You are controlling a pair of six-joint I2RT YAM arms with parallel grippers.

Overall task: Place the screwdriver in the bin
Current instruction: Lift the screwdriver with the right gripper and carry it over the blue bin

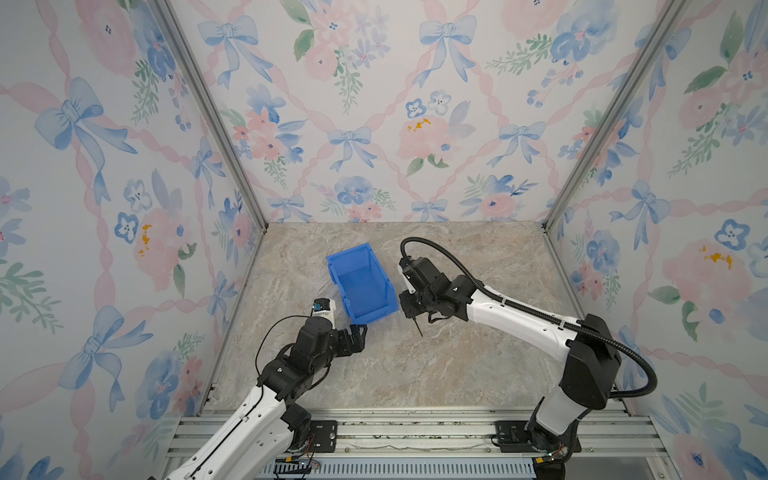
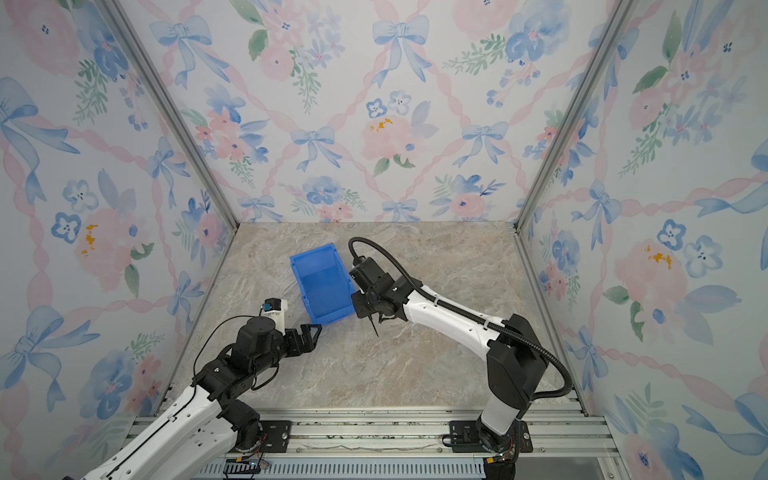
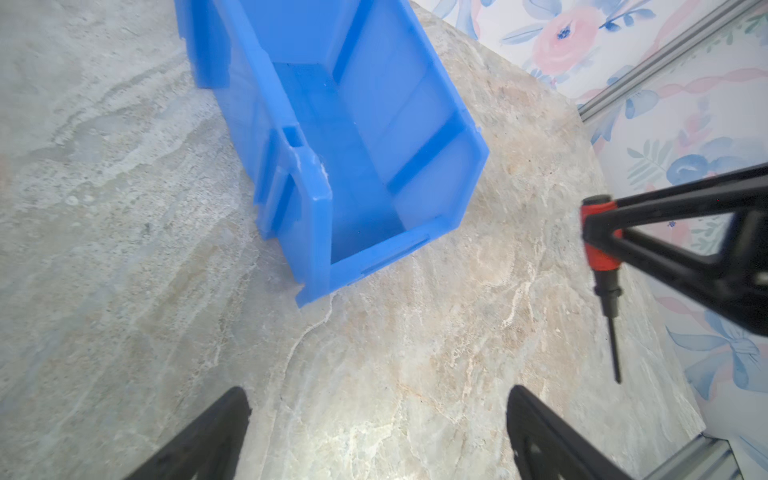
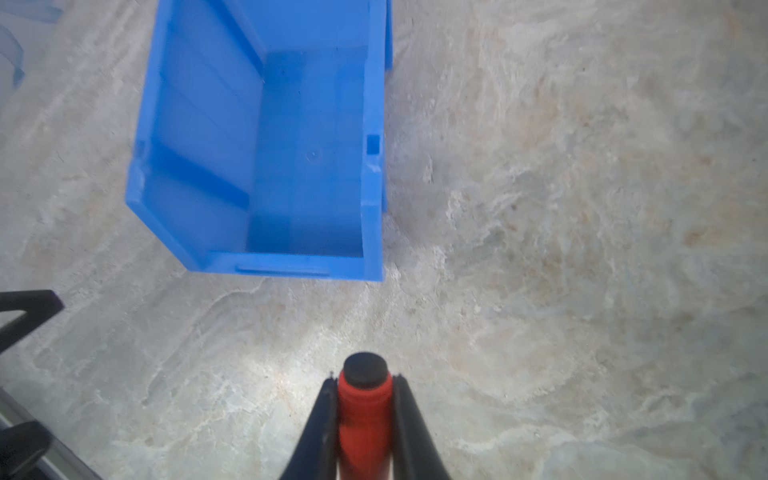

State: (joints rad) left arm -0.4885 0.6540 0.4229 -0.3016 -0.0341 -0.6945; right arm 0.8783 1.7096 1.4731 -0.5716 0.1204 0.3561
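**A:** Biggest thing first. What's on the table?

**B:** Just the bin, left of centre in both top views. Its long axis runs from the back wall toward the robot, slightly slanted, with the low lip at the near end. It's empty, and both wrist views show only bare blue floor inside.

**A:** And the arms?

**B:** The right gripper hangs just beside the bin's right wall, close to the near corner. The left gripper sits just off the opposite near corner, with its jaws spread wide and nothing between them.

**A:** Which one has the tool?

**B:** The right. Its jaws are clamped on the red handle of the screwdriver. The screwdriver hangs close to upright, with the shaft and tip pointing down at the tabletop, outside the bin. The tip looks clear of the surface, though I can't be certain.

**A:** So what does the next move turn on?

**B:** As I read it, the bin's opening lies to the left of that hand in the top views and a touch further back, just over the wall. The tool's axis is near vertical and the bin's lies flat. The tool is much shorter than the bin, so it should fit whichever way it lands.

**A:** Then height is the question?

**B:** I think so. The tip has to pass over the right wall's rim, or come in over the low lip instead. These views don't show whether the tip sits above the rim. If the shaft catches the wall, it could twist the handle in the grip.
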